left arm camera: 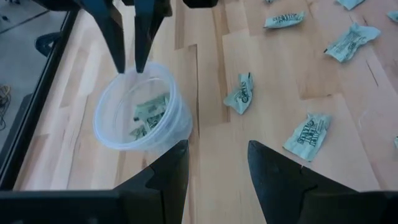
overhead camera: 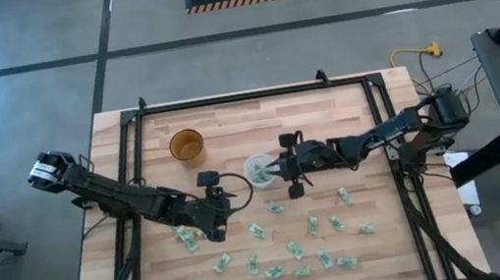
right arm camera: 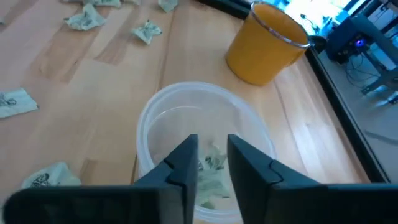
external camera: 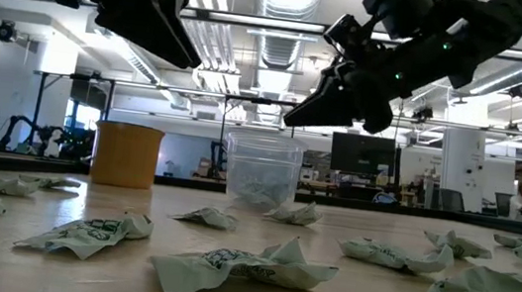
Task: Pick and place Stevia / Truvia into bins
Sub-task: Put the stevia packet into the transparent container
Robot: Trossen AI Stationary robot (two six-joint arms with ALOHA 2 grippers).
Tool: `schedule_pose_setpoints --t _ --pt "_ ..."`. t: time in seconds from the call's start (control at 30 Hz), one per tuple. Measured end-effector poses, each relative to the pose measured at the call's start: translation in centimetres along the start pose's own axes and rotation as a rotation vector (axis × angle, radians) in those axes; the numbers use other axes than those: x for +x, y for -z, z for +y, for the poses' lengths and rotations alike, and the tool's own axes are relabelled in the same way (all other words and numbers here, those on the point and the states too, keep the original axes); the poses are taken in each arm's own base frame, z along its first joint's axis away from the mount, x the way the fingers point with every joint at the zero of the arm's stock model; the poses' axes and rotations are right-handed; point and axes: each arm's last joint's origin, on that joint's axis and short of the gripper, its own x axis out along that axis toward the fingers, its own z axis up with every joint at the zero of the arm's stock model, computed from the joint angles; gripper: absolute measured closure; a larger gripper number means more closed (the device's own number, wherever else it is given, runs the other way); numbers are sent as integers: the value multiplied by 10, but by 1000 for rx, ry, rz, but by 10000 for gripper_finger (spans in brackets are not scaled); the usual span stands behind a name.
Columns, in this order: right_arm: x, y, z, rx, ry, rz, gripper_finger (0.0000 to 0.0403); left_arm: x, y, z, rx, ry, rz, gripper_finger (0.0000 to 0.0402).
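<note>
Several pale green and white sachets [overhead camera: 293,249] lie flat and crumpled over the near half of the table [external camera: 242,263]. The translucent cup [overhead camera: 257,169] stands upright mid-table [external camera: 263,171] with a few sachets on its bottom [left arm camera: 148,115]. My right gripper [right arm camera: 212,158] hovers over the cup's rim with its fingers [left arm camera: 115,37] slightly apart and nothing between them. My left gripper [left arm camera: 217,168] is open and empty. It hangs above bare wood to the left of the cup [overhead camera: 223,204], pointing toward it.
An amber-brown cup [overhead camera: 186,145] stands to the far left of the translucent cup [right arm camera: 268,43]. A black frame [overhead camera: 135,137] rails the table's left, far and right sides. Loose sachets [left arm camera: 309,134] lie close to the left gripper. Bare wood shows around the amber cup.
</note>
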Motion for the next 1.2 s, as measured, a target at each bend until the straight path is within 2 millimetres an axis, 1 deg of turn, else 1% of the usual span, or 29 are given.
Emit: schedule_pose_setpoints --t 0.1,0.23,0.37,0.57,0.73,0.9,1.03,1.2 --pt "-6 -1 -1 -1 -9 27 299 0 3 0 -27 4 30 253" --pt "-19 -2 2 -17 -42 84 280 -1 12 -1 -84 35 119 253" --pt "-32 -5 7 -35 -79 115 272 -4 24 -3 -156 73 242 253" --pt "-54 -16 13 -22 -110 92 271 -10 40 -4 -257 14 406 253" --pt "-73 -19 19 -20 -154 104 271 -3 52 -8 -221 -12 493 253" --pt "-87 -20 24 -1 -181 94 271 3 62 -13 -201 13 549 253" --pt "-93 -20 27 -2 -193 78 275 5 71 -14 -190 13 577 253" --pt "-92 -19 28 -4 -191 81 284 6 78 -14 -160 12 589 253"
